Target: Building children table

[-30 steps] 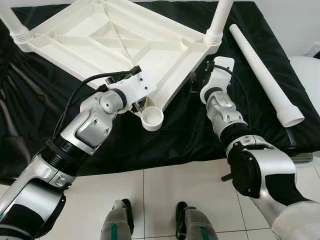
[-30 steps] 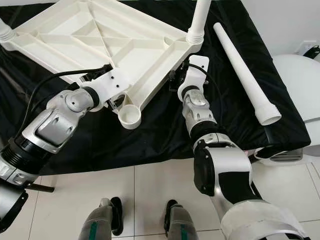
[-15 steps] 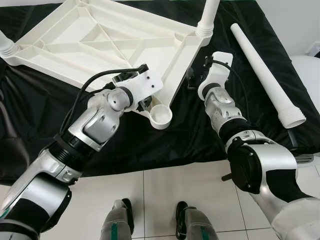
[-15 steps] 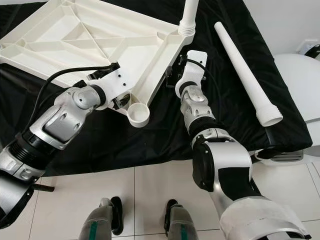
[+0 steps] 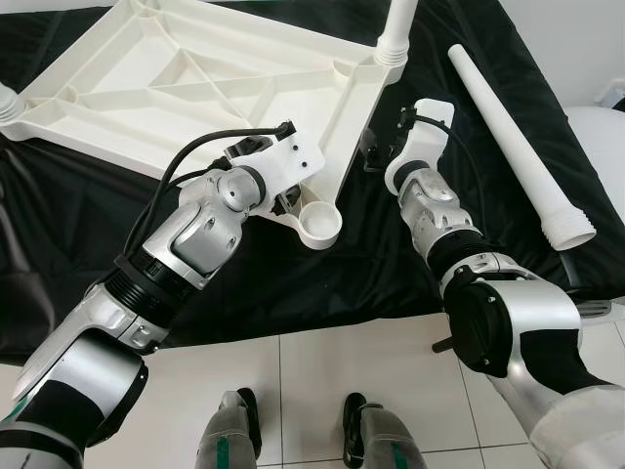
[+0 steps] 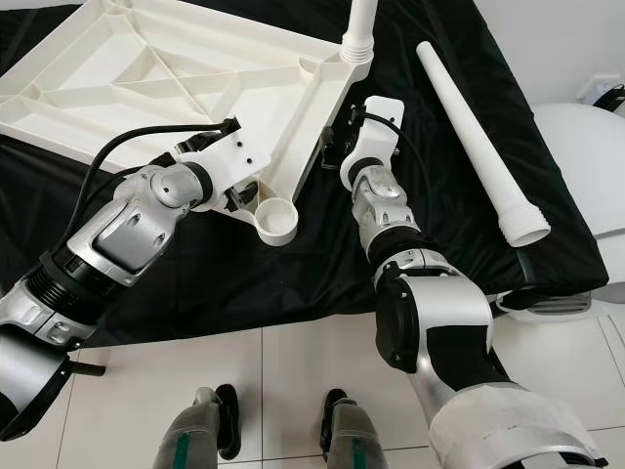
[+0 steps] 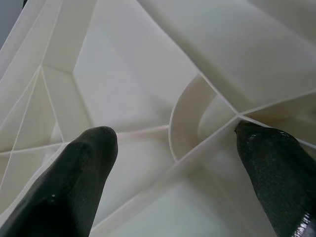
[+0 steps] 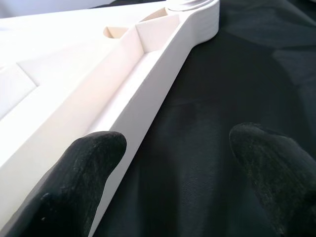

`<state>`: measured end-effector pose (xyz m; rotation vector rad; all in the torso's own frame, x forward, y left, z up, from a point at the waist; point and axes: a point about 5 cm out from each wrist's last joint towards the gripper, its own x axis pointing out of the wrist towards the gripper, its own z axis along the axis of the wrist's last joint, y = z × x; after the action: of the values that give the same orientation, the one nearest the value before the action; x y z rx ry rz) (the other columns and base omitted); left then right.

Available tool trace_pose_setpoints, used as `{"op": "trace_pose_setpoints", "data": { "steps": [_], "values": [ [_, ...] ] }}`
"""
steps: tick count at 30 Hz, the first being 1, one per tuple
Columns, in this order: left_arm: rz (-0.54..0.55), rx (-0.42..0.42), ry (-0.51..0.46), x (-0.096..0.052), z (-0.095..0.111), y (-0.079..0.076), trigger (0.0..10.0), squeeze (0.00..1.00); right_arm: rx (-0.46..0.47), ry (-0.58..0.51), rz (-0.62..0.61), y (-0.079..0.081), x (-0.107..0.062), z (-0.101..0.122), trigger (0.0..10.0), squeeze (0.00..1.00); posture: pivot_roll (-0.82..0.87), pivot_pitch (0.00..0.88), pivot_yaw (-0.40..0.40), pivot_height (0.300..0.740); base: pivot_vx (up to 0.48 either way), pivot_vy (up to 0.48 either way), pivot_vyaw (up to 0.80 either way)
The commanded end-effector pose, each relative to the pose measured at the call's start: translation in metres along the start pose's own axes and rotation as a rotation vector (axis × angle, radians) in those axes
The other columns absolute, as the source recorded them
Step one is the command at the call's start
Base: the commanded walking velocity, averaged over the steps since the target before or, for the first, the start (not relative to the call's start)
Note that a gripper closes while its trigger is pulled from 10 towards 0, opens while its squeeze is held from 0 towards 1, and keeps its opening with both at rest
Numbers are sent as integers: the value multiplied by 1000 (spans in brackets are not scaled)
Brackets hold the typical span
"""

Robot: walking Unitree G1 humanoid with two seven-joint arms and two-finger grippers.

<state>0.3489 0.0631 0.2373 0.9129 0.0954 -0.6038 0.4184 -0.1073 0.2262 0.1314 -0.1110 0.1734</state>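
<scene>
Gripping nothing, both my grippers, left (image 7: pixel 173 163) and right (image 8: pixel 168 177), stand parted at the upturned tabletop (image 5: pixel 195 88): stiff, light plastic, best grasped by its rim.

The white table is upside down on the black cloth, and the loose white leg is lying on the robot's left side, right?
Not quite. The white table is upside down on the black cloth, but the loose white leg lies on the robot's right side, beyond the right gripper. The left eye view shows it.
</scene>
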Motion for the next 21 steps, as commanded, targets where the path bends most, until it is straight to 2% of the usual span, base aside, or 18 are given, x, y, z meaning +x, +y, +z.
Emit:
{"op": "trace_pose_setpoints", "data": {
  "steps": [1,8,17,19,21],
  "values": [
    [-511,49,-185,-1,44,-76,10000,0,-28,40,465,88,-6,-14,10000,0,197,266,29,740,0,0,0],
    [-551,55,-225,-8,53,-82,10000,0,-51,26,476,85,-6,-14,10000,0,196,260,32,740,0,0,0],
    [-522,62,-209,-5,48,-76,10000,0,-63,3,428,72,-5,-12,10000,0,187,251,33,740,0,0,0],
    [-509,62,-209,-4,48,-74,10000,0,-52,-18,395,67,-5,-9,10000,0,186,252,32,740,0,0,0],
    [-445,47,-193,1,44,-63,10000,0,-18,-101,297,51,-2,3,10000,0,185,252,33,740,0,0,0]
  ]
}}
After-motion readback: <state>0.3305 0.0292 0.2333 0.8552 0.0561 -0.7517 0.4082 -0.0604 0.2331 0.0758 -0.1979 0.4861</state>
